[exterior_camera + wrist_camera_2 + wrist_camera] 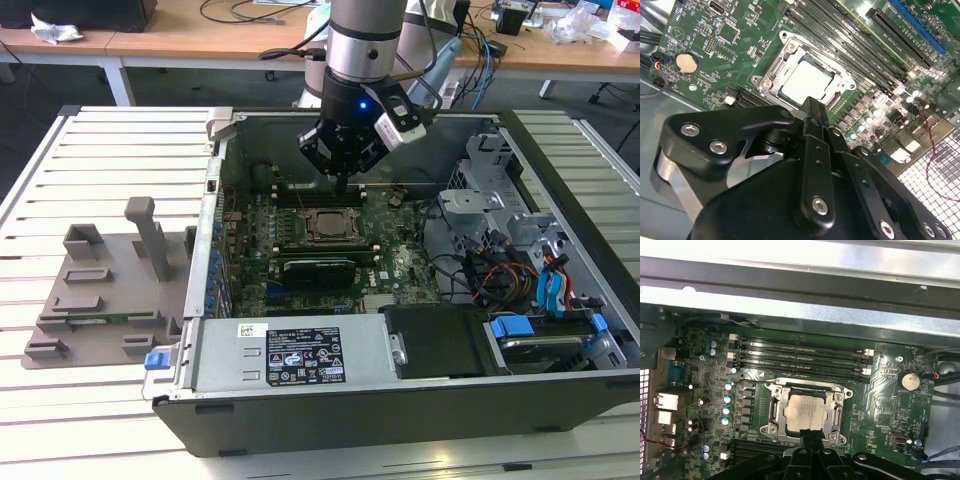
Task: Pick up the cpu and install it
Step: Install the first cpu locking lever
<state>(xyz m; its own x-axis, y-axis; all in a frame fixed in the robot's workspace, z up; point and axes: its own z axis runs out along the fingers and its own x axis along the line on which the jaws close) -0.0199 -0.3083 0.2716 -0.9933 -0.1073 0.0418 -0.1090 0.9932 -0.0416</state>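
Chip (805,412) sits flat in the socket frame (776,409) on the green board (880,405), silver top up; also seen in the second wrist view (807,80). Memory slots (800,357) lie just beside the frame. Gripper (345,180) hangs above the socket inside the open computer case (300,350), fingers (812,112) together, holding nothing. Grey tray (100,290) rests on the table (90,400) at the exterior view's left.

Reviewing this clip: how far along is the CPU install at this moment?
Nearly done, it seems: the cpu already lies inside the socket frame on the motherboard, as both wrist views show. The end effector hangs above the board, just beside the socket, carrying nothing visible. Whether the chip is fully seated can't be judged from here.
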